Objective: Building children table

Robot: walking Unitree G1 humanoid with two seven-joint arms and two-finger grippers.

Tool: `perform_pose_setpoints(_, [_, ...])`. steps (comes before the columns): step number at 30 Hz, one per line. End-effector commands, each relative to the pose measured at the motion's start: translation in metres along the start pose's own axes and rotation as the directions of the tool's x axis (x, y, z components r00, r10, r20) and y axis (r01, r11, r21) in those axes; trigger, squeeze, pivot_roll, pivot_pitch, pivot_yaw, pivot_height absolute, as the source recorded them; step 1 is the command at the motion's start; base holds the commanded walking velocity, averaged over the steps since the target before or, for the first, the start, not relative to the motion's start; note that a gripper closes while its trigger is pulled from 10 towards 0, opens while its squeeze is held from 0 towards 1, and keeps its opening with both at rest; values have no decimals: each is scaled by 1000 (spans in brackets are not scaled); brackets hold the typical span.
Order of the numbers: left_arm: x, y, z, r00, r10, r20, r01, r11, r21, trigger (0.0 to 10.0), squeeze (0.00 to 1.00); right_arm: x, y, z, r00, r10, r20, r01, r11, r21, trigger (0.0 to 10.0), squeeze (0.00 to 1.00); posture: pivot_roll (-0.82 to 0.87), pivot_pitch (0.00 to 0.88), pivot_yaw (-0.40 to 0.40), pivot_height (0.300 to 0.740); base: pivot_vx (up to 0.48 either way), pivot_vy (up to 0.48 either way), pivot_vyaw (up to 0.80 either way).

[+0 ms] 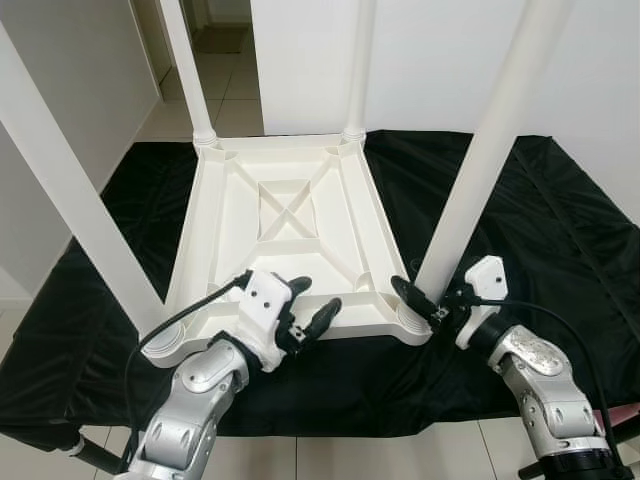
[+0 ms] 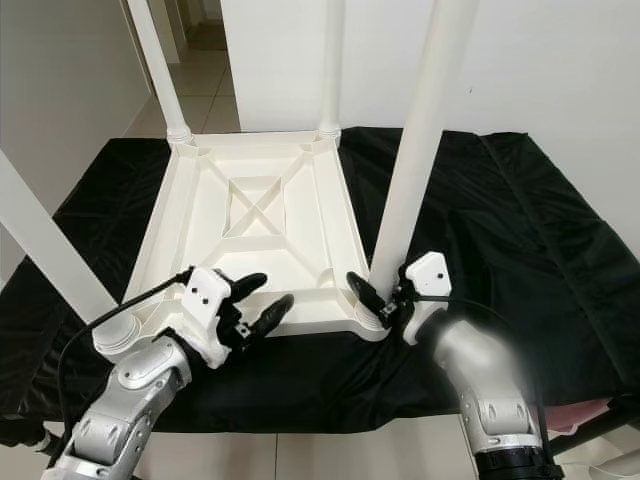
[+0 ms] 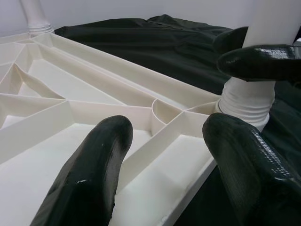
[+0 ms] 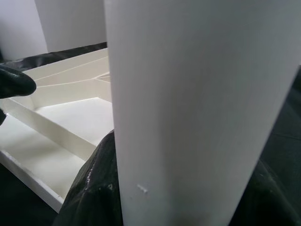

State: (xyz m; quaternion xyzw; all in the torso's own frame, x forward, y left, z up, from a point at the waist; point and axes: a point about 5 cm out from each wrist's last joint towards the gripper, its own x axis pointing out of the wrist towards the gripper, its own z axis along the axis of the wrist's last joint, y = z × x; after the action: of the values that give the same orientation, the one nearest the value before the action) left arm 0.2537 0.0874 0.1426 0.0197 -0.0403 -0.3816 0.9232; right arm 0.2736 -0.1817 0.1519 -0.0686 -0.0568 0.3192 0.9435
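My right wrist view shows the right gripper (image 1: pixel 420 303) clamped around the table leg (image 1: pixel 478 165); head view shows my left gripper (image 1: pixel 312 305) spread over the upturned tabletop (image 1: pixel 290 235).

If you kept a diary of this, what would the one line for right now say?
stage: leg fitting | right gripper: shut on near-right leg at its base | left gripper: open over tabletop near edge | tabletop: upside down on black sheet

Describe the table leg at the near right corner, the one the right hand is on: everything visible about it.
The near right leg is a smooth white tube, plastic by its look, standing upright and leaning slightly. Its ribbed base sits in the corner socket of the upturned white tabletop, which lies on a black cloth. The right hand closes its black fingers around the leg just above the socket. Its top runs out of frame.
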Motion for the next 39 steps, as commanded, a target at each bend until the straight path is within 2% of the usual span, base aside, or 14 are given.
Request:
perform_pose_setpoints(1, [-2, -3, -1, 999, -39, -13, 39, 999, 4, 10000, 0, 0, 6, -5, 1000, -4, -18, 5, 1000, 25, 10000, 0, -60, 32, 23, 740, 0, 0, 0])
perform_pose_setpoints(8, [-3, -2, 0, 999, -29, -17, 30, 1000, 8, 10000, 0, 3, 6, -7, 987, -149, -56, 152, 987, 45, 10000, 0, -56, 29, 17, 740, 0, 0, 0])
perform_pose_setpoints(9, [-3, -3, 0, 999, -34, -15, 35, 999, 11, 10000, 0, 5, 8, -9, 965, -244, -98, 250, 966, 60, 10000, 0, -54, 26, 15, 740, 0, 0, 0])
perform_pose_setpoints(15, [-3, -3, 0, 999, -39, -18, 39, 999, 10, 10000, 0, 7, 26, -12, 919, -366, -149, 383, 917, 111, 10000, 0, -60, 19, 17, 740, 0, 0, 0])
perform_pose_setpoints(20, [-1, -2, 1, 999, -47, -14, 48, 999, 20, 10000, 0, 13, 48, -11, 828, -542, -145, 556, 827, 86, 10000, 0, -58, 10, 17, 740, 0, 0, 0])
perform_pose_setpoints(26, [0, -2, 2, 999, -47, -11, 47, 999, 17, 10000, 0, 20, 55, -6, 819, -559, -129, 572, 813, 107, 10000, 0, -58, 7, 22, 740, 0, 0, 0])
perform_pose_setpoints(27, [0, -3, 2, 999, -50, -12, 51, 999, 15, 10000, 0, 21, 55, -5, 822, -556, -124, 569, 813, 123, 10000, 639, -58, 7, 23, 740, 0, 0, 0])
perform_pose_setpoints(28, [0, -4, 2, 999, -53, -12, 53, 998, 14, 10000, 0, 22, 55, -4, 823, -554, -121, 567, 813, 135, 10000, 639, -58, 7, 23, 740, 0, 0, 0])
perform_pose_setpoints(29, [0, -3, 2, 998, -55, -12, 55, 998, 16, 10000, 0, 22, 53, -2, 829, -549, -109, 559, 816, 145, 10000, 1000, -61, 14, 29, 740, 0, 0, 0])
perform_pose_setpoints(33, [0, -2, 3, 998, -57, -12, 57, 998, 23, 10000, 0, 22, 46, 4, 833, -549, -71, 553, 823, 132, 10000, 1000, -63, 17, 34, 740, 0, 0, 0])
perform_pose_setpoints(36, [-1, 0, 2, 998, -57, -20, 57, 998, 29, 10000, 0, 19, 37, 2, 870, -489, -60, 493, 860, 135, 10000, 1000, -59, 15, 33, 740, 0, 0, 0])
perform_pose_setpoints(37, [-2, 0, 2, 998, -57, -21, 57, 998, 30, 10000, 0, 18, 35, 2, 880, -471, -59, 475, 869, 137, 10000, 910, -59, 15, 33, 740, 0, 0, 0])
perform_pose_setpoints(38, [-2, 0, 2, 998, -57, -21, 57, 998, 30, 10000, 0, 18, 35, 2, 880, -471, -59, 475, 869, 137, 10000, 910, -59, 15, 33, 740, 0, 0, 0])
perform_pose_setpoints(39, [-3, 0, 2, 997, -67, -24, 68, 997, 35, 10000, 0, 16, 30, 1, 915, -402, -44, 405, 908, 107, 10000, 0, -56, 17, 30, 740, 0, 0, 0])
